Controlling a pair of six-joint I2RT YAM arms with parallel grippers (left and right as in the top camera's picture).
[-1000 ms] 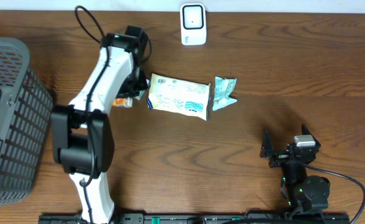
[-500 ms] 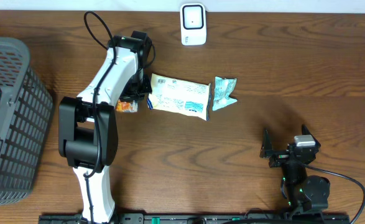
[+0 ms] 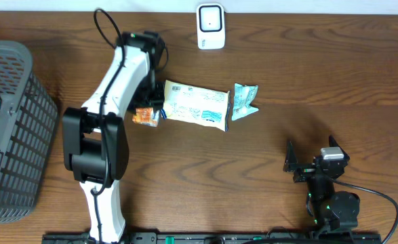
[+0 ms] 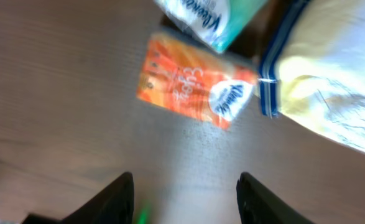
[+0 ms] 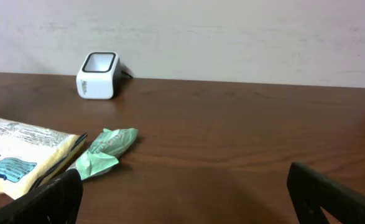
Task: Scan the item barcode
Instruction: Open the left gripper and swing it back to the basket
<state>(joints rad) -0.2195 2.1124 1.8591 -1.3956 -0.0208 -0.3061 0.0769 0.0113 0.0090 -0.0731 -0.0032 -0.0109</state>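
Observation:
A small orange packet lies flat on the table, just left of a large yellow-and-white bag. It also shows beside my left arm in the overhead view, as the orange packet. My left gripper hovers over it, open, with nothing between its fingers. In the overhead view the left gripper is mostly hidden by its own arm. The white barcode scanner stands at the table's far edge. My right gripper rests open at the front right, far from the items.
A green packet lies right of the yellow-and-white bag. A white-and-teal packet sits just beyond the orange one. A dark mesh basket stands at the left edge.
My left gripper has opened and let go of the orange packet, which now lies on the table slightly further right. The right arm has not moved.

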